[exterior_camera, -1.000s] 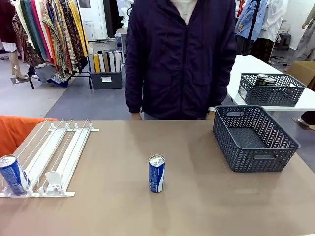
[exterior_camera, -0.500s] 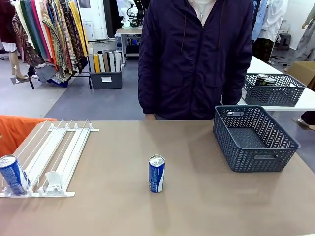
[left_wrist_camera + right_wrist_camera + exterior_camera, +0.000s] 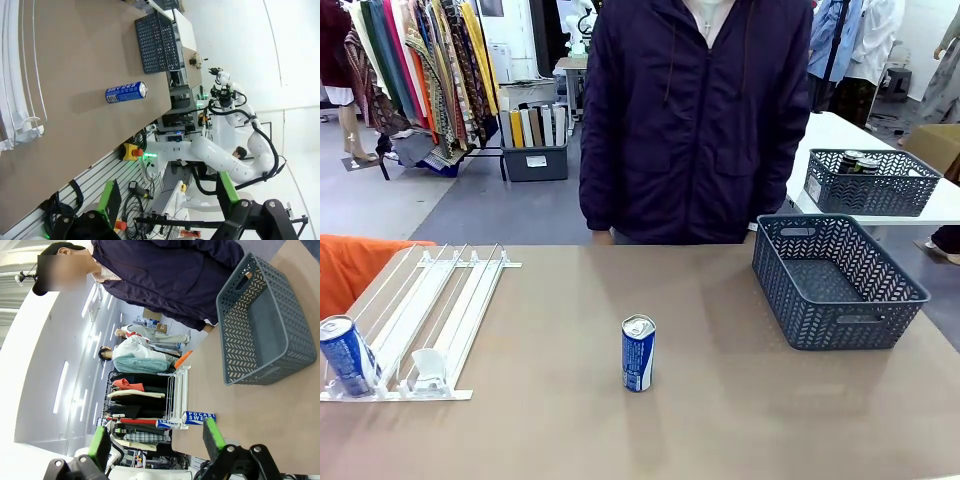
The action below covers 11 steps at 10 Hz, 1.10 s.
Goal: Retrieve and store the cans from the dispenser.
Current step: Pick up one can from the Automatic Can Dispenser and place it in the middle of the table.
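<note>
person point(image 3: 695, 120) shifted left | blue cans point(image 3: 638, 353): 2 | dispenser point(image 3: 472, 292): 1 | jaws: both released

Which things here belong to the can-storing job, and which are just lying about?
Job: dispenser; blue can at its near end; blue can mid-table; empty grey basket, probably for storing.
Lying about: far basket on the white table; clothes rack; orange object.

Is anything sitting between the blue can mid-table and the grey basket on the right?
Nothing visible does. Only bare table lies between the standing blue can and the grey basket, and the basket's open top looks empty.
</note>
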Available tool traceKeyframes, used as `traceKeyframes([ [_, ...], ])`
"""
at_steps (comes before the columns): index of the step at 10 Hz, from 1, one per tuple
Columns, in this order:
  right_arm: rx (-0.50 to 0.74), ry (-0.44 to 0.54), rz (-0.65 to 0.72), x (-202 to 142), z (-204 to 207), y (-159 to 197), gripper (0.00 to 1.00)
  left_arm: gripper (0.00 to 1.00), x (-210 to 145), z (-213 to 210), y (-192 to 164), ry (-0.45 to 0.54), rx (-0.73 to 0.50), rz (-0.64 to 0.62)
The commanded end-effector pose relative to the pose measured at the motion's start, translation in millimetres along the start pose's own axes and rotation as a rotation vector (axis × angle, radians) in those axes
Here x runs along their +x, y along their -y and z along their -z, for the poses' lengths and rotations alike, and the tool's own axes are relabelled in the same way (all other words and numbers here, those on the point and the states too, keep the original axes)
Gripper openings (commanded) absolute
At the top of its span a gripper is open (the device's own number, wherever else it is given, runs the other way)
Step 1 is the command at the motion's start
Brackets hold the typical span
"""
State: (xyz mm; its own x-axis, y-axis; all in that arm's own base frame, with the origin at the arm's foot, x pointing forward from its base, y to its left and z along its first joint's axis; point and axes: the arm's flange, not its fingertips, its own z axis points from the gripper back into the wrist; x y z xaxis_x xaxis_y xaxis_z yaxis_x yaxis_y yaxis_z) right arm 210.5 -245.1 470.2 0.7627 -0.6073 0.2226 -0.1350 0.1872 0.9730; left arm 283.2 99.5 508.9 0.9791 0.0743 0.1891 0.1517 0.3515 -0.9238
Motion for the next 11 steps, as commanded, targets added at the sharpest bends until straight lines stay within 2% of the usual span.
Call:
traceKeyframes([
  [1, 0.029, 0.014, -0.024, 3, 2, -3, 1.0, 1.0, 0, -1, 0, 0.002, -0.021, 0.023],
  [3, 0.029, 0.014, -0.024, 3, 2, -3, 1.0, 1.0, 0, 0, 0, 0.0, 0.0, 0.0],
  [5, 0.029, 0.014, -0.024, 3, 2, -3, 1.0, 1.0, -20, 18, 13, -0.28, 0.549, 0.137],
  [6, 0.029, 0.014, -0.024, 3, 2, -3, 1.0, 1.0, -23, 30, 14, -0.295, 0.74, 0.138],
  [7, 0.029, 0.014, -0.024, 3, 2, -3, 1.0, 1.0, -20, 44, 16, -0.265, 0.999, 0.069],
  [8, 0.029, 0.014, -0.024, 3, 2, -3, 1.0, 1.0, -12, 58, 19, -0.203, 1.142, 0.078],
  [9, 0.029, 0.014, -0.024, 3, 2, -3, 1.0, 1.0, -2, 67, 23, -0.09, 1.265, 0.117],
  [10, 0.029, 0.014, -0.024, 3, 2, -3, 1.0, 1.0, 9, 69, 23, 0.016, 1.336, 0.097],
  [11, 0.029, 0.014, -0.024, 3, 2, -3, 1.0, 1.0, -5, 54, 31, -0.185, 0.917, 0.143],
])
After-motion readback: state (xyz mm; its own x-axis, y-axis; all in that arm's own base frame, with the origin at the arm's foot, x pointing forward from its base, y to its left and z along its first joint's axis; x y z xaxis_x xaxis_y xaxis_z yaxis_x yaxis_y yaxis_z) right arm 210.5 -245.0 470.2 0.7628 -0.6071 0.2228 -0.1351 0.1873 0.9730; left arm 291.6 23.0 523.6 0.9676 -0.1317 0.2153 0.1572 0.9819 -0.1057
